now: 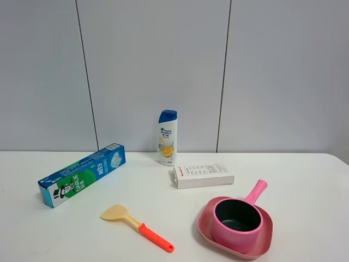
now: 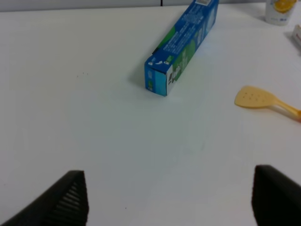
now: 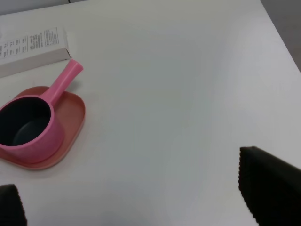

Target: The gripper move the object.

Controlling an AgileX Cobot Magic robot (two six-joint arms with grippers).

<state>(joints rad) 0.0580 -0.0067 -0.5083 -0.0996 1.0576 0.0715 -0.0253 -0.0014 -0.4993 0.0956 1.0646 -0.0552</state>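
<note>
With the right gripper spread wide and empty, the saucepan, seated on the pink plate at lower right, should be approached squarely and lifted clear by its handle.

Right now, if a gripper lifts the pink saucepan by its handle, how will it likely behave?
The saucepan looks like light, rigid plastic, so it should lift easily. Held by the handle, it may tilt bowl-down. It sits on the pink plate, which might shift.
</note>
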